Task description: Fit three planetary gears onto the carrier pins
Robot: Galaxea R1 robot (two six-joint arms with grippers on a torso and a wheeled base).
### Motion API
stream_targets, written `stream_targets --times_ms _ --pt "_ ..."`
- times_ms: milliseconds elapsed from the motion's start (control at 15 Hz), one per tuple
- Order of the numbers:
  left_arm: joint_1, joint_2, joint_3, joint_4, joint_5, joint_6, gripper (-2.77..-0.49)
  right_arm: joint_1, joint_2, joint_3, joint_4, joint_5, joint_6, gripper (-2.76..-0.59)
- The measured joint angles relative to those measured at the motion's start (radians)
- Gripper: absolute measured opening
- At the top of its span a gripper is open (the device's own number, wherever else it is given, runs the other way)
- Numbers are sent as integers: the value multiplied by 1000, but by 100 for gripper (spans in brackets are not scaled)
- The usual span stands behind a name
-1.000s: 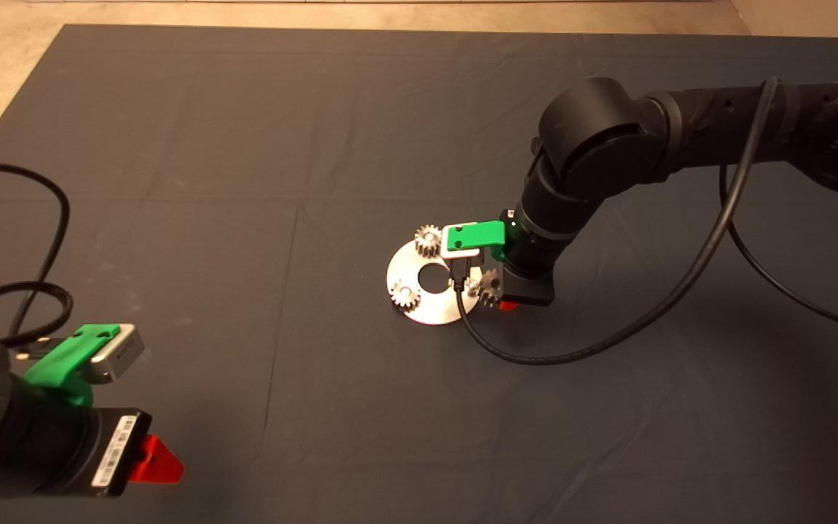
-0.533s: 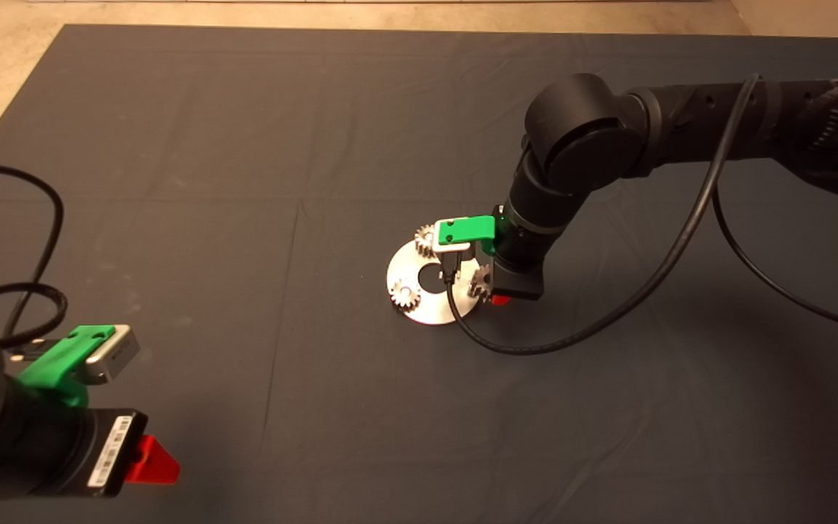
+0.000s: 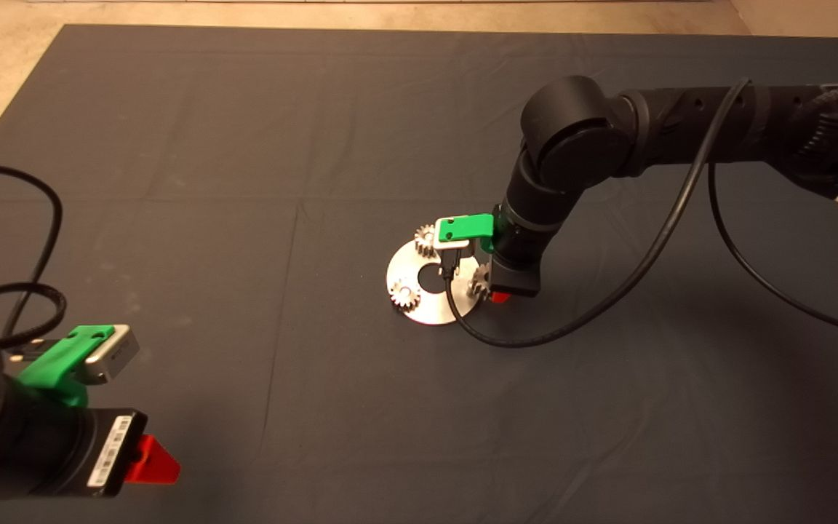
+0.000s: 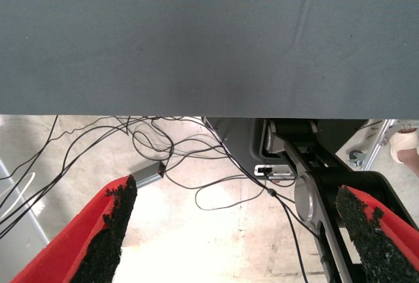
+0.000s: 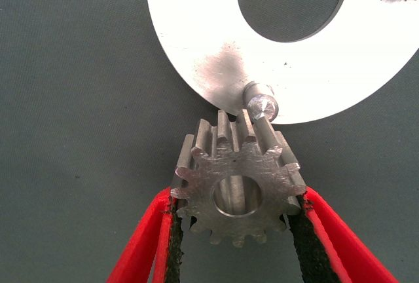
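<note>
A shiny round carrier disc (image 3: pixel 430 280) with a large centre hole lies mid-mat. Two planetary gears sit on it, one at the far edge (image 3: pixel 425 236) and one at the near-left edge (image 3: pixel 404 295). My right gripper (image 5: pixel 239 221) is shut on a third gear (image 5: pixel 237 179), held at the disc's right rim (image 3: pixel 480 280). In the right wrist view one bare carrier pin (image 5: pixel 260 103) stands just beyond the held gear, touching or nearly touching its teeth. My left gripper (image 4: pixel 232 227) hangs open and parked off the mat's near-left corner.
A black cable (image 3: pixel 579 320) loops from the right wrist over the mat beside the disc. The left wrist view shows the mat's edge, floor cables, the robot's base and a person's shoe (image 4: pixel 404 144). Tan floor borders the mat at the far left.
The right arm has shifted left and slightly away, carrying the held gear closer over the disc's right rim. The left arm has barely moved.
</note>
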Motion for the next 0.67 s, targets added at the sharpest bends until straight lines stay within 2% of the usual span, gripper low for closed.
stream_targets --times_ms 333,667 --pt "0 0 0 0 0 0 -108 -1 27 -24 -19 0 -4 -234" --pt "0 0 0 0 0 0 -108 -16 56 -62 -36 0 -19 -234"
